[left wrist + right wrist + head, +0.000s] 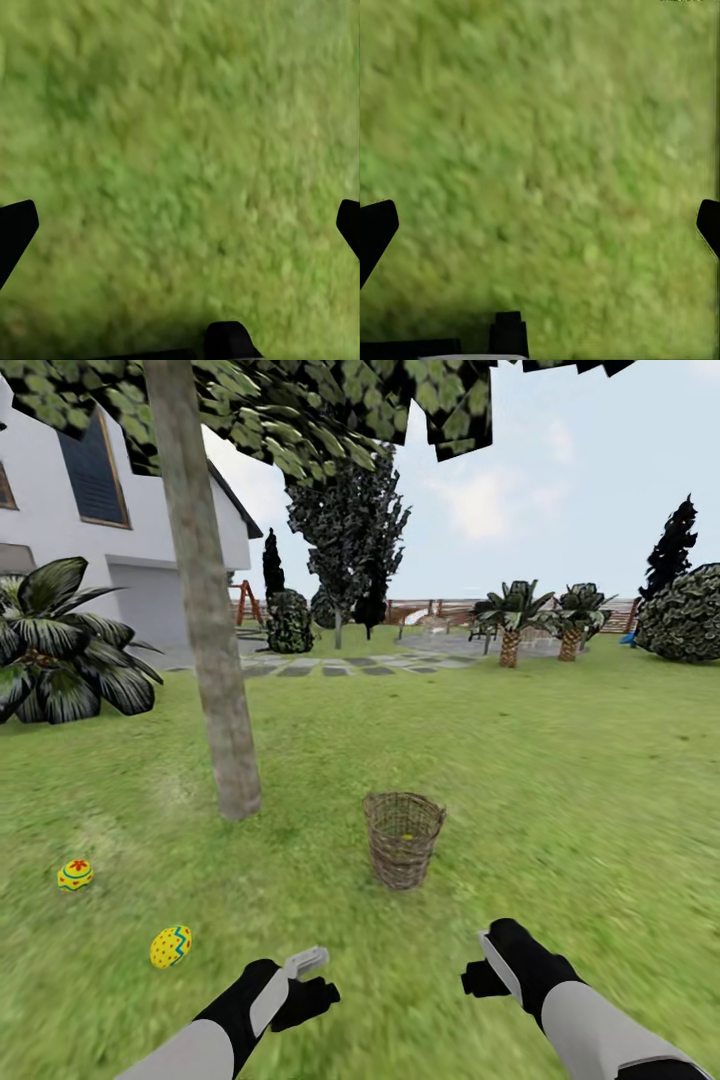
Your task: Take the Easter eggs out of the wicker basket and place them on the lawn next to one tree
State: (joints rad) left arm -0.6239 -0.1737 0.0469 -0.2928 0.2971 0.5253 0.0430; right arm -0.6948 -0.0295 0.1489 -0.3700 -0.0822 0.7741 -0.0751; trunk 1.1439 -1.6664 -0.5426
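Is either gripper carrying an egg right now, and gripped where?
Neither. The left gripper and right gripper are both open over bare lawn, with nothing between the fingers.

Both arms reach forward low, left tool (305, 982) and right tool (490, 965) spread wide, empty.

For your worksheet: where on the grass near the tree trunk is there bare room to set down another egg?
Bare lawn lies between the tree and the wicker basket, and between the trunk and the two Easter eggs. Nothing here is crowded; grass beyond the basket is open too.
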